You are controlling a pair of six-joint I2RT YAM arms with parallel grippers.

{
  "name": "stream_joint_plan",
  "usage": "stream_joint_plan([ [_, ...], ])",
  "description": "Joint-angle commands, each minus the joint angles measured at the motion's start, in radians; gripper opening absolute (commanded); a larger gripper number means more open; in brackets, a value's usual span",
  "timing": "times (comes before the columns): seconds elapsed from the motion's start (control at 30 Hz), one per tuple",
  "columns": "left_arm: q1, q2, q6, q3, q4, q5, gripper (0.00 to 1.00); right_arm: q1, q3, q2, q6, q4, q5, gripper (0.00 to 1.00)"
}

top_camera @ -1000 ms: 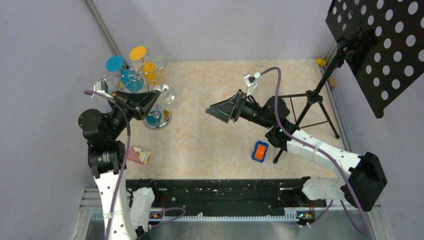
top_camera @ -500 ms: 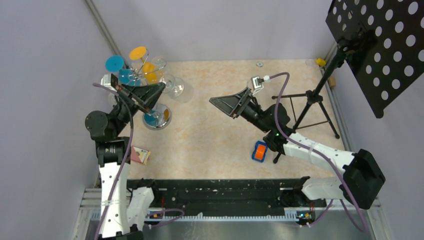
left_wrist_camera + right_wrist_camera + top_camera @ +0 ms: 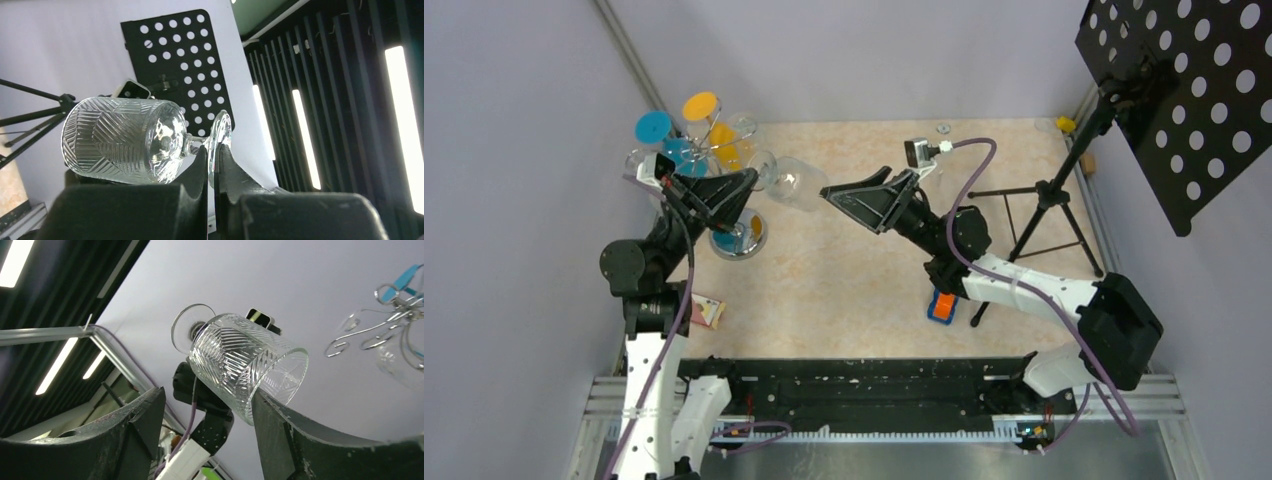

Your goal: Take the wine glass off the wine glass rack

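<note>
The clear cut-pattern wine glass [image 3: 796, 183] lies on its side in the air, off the silver wire rack [image 3: 709, 150] with its chrome base [image 3: 740, 236]. My left gripper [image 3: 746, 182] is shut on the glass's round foot [image 3: 220, 137]; the bowl [image 3: 122, 140] points right. My right gripper [image 3: 832, 196] is open, its jaws wide apart, with the bowl [image 3: 247, 362] just above and between them; its right finger [image 3: 280, 420] looks to touch the rim. Other glasses with blue and orange feet [image 3: 699, 105] hang on the rack.
A black tripod stand [image 3: 1049, 205] with a perforated black plate [image 3: 1179, 90] stands at the right. An orange and blue block [image 3: 943, 302] lies by the right arm. A pink and yellow card [image 3: 699, 310] lies near the left arm. Purple walls close in left and back.
My left gripper has lifted the glass off the rack and carried it right. My right gripper has swung left and up to meet the glass's bowl.
</note>
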Motion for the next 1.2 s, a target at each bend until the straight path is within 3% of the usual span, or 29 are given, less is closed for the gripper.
stream_joint_plan([
  [0.0,-0.011,-0.027,-0.065,-0.006,0.129,-0.037,0.00,0.033,0.081,0.040,0.034,0.244,-0.063,0.61],
  [0.3,-0.016,-0.053,-0.082,-0.033,0.138,-0.053,0.00,0.059,0.146,0.126,0.086,0.346,-0.098,0.35],
  [0.43,-0.016,-0.057,-0.013,-0.003,0.138,-0.074,0.01,0.061,0.158,0.121,0.071,0.331,-0.072,0.13],
  [0.5,-0.016,-0.051,0.043,0.022,0.131,-0.069,0.10,0.060,0.183,0.102,0.028,0.273,-0.077,0.01],
  [0.53,-0.016,-0.047,0.061,0.028,0.126,-0.066,0.16,0.060,0.195,0.090,-0.002,0.231,-0.078,0.00],
  [0.6,-0.017,-0.040,0.090,0.035,0.121,-0.064,0.33,0.060,0.206,0.068,-0.069,0.171,-0.068,0.00],
  [0.67,-0.016,-0.033,0.123,0.037,0.118,-0.060,0.57,0.059,0.209,0.047,-0.122,0.126,-0.045,0.00],
  [0.8,-0.016,-0.024,0.284,0.094,0.062,-0.024,0.89,0.059,0.210,-0.005,-0.241,0.008,0.020,0.00],
  [0.83,-0.016,-0.026,0.338,0.114,0.011,-0.012,0.92,0.059,0.212,-0.019,-0.274,-0.025,0.037,0.00],
  [0.97,-0.017,-0.043,0.603,0.185,-0.187,0.027,0.95,0.058,0.256,-0.088,-0.435,-0.329,0.118,0.00],
  [1.17,-0.016,-0.003,0.976,0.343,-0.446,0.116,0.95,0.043,0.528,-0.136,-0.720,-1.058,0.175,0.00],
])
